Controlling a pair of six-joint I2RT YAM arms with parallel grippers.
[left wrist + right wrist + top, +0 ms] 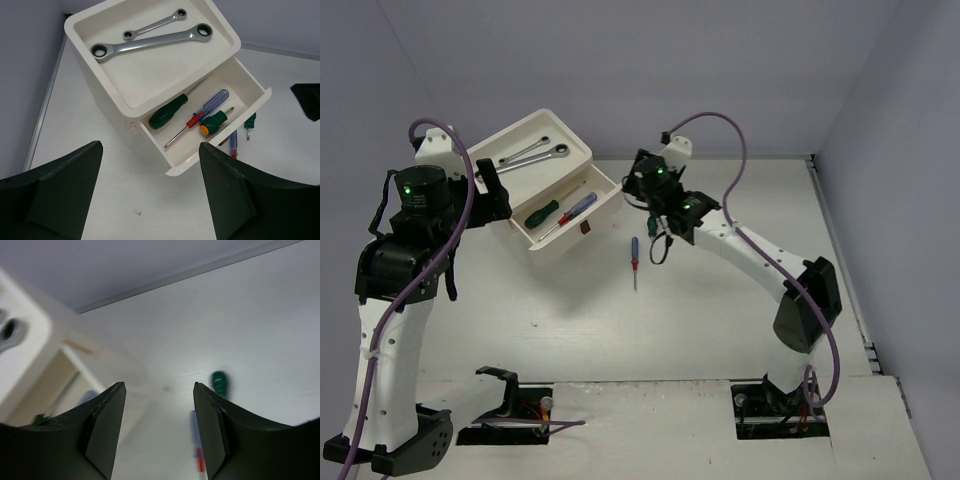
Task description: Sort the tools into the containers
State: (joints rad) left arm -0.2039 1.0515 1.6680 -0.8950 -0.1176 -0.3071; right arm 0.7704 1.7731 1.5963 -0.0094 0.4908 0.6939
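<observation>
The white drawer box stands at the back left, also in the left wrist view. Its top tray holds two silver ratchet wrenches. Its top drawer is pulled open and holds a green-handled screwdriver, a blue-handled one and a green one with an orange cap. A blue-and-red screwdriver and a small green-handled one lie on the table past the drawer front. My left gripper is open and empty beside the box. My right gripper is open and empty above those two loose screwdrivers.
The white table meets the grey wall behind the box. The right arm reaches across from the right. Its black gripper tip shows at the right edge of the left wrist view. Cable slots sit at the near edge.
</observation>
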